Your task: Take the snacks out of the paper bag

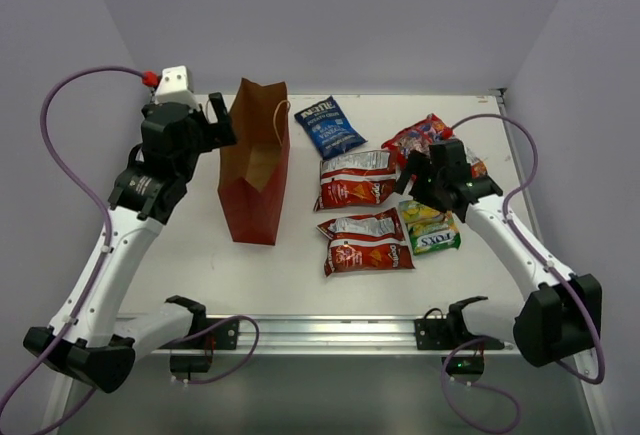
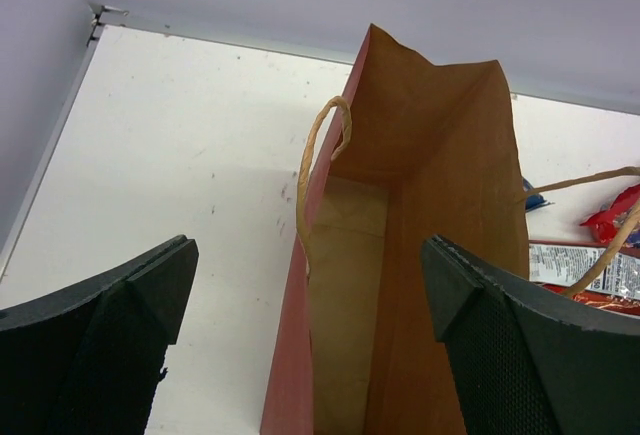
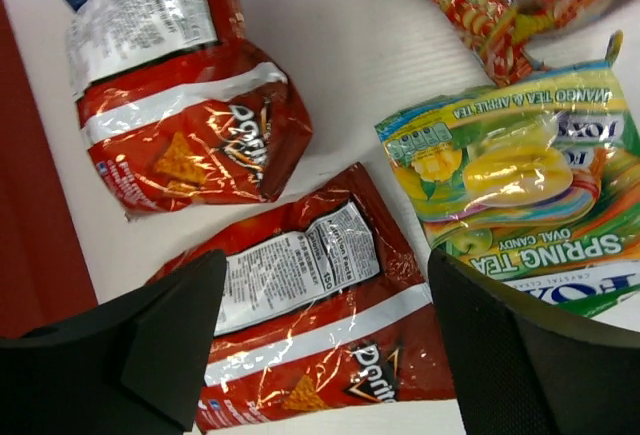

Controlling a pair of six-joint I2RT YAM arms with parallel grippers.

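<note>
The paper bag (image 1: 255,170) stands upright and open on the table's left half, red outside and brown inside. In the left wrist view the paper bag (image 2: 420,235) looks empty. My left gripper (image 1: 215,120) is open at the bag's far left rim, and in its own view my left gripper (image 2: 310,325) straddles the left wall. All five snacks lie on the table to the right: blue (image 1: 328,127), two red chip bags (image 1: 356,179) (image 1: 368,242), red multicolour (image 1: 418,137), green-yellow (image 1: 432,230). My right gripper (image 1: 408,181) is open and empty above them, over the near chip bag (image 3: 320,325).
The bag's cord handles (image 2: 320,155) hang at its rim. A metal rail (image 1: 330,330) runs along the near table edge. Grey walls close in the back and both sides. The bag's red side (image 3: 30,205) shows left of the chip bags.
</note>
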